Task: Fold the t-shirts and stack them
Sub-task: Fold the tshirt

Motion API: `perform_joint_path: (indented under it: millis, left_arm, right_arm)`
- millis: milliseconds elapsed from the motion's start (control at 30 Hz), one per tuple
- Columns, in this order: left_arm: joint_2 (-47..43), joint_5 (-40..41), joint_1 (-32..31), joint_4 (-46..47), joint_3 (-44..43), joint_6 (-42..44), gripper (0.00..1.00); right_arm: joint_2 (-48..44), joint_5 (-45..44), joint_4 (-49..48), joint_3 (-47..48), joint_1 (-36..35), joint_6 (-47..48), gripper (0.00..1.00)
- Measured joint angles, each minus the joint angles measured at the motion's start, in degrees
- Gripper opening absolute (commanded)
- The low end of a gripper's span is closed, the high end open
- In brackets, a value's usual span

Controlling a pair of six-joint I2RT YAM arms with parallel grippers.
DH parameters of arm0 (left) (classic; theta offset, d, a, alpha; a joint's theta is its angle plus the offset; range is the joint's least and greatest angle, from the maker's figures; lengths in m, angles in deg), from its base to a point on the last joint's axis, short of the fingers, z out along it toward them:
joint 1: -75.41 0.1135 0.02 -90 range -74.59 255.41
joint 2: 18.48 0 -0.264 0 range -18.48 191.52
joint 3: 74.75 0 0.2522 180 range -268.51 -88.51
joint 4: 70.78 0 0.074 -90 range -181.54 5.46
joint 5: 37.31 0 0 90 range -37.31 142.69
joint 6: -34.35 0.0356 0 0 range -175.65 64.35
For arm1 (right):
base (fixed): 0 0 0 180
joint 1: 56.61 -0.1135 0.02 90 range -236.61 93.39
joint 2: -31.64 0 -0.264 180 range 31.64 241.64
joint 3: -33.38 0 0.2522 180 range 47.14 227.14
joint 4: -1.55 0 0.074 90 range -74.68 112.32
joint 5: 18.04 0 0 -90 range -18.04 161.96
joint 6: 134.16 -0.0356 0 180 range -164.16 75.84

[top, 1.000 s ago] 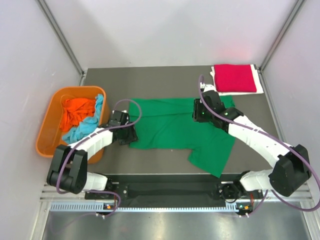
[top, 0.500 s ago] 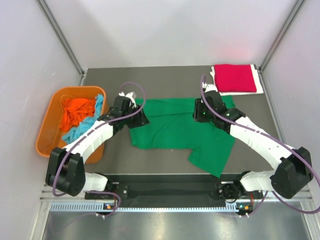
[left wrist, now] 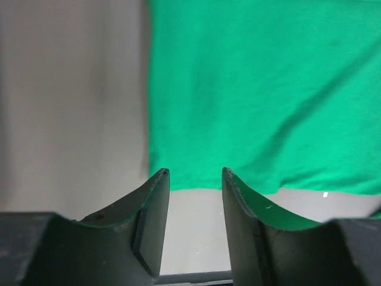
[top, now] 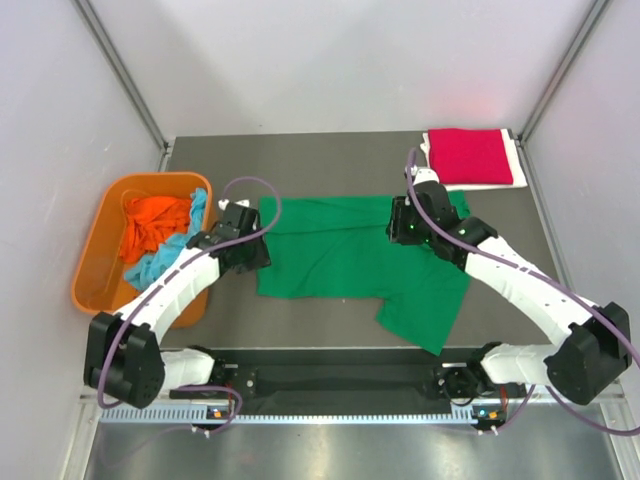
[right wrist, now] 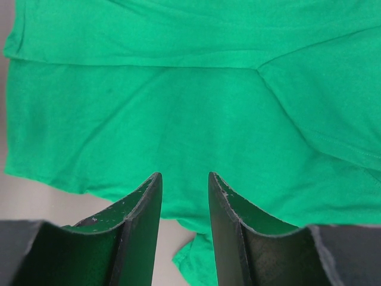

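Left claw (left wrist: 195, 173) raised above the 9 o'clock edge of the bright green cloth t-shirt (top: 330, 262); jaws spread, empty. Right claw (right wrist: 184, 176): spread, above the shirt's 3 o'clock side. Shirt flat at centre of dark grey bench (top: 300, 165). Folded crimson red t-shirt (top: 468, 155): 1 o'clock.

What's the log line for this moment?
left tool open, beside green t-shirt edge; right tool open over it; red t-shirt folded, far right; orange t-shirt, blue t-shirt in tub
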Motion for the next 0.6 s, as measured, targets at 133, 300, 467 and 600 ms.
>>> perform_joint_path:
  millis: [133, 300, 467, 600]
  left_arm:
    - [-0.48, 1.51, 0.00, 0.07, 4.09, -1.90, 0.48]
    - [2.32, 3.06, 0.00, 0.28, 8.24, -3.67, 0.42]
    - [3.28, 3.10, 0.00, 1.38, 9.64, -4.59, 0.29]
    - [4.13, 2.47, 0.00, 4.02, 9.64, -4.94, 0.19]
  right_arm:
    - [-0.42, 0.46, 0.28, 0.00, 0.00, 0.00, 0.38]
    - [-1.66, 0.50, 1.36, 0.00, 0.00, 0.07, 0.38]
    - [-3.58, 0.46, 1.92, 0.00, 0.46, 0.44, 0.38]
    - [-4.02, 0.46, 2.08, 0.00, 0.74, 0.59, 0.38]
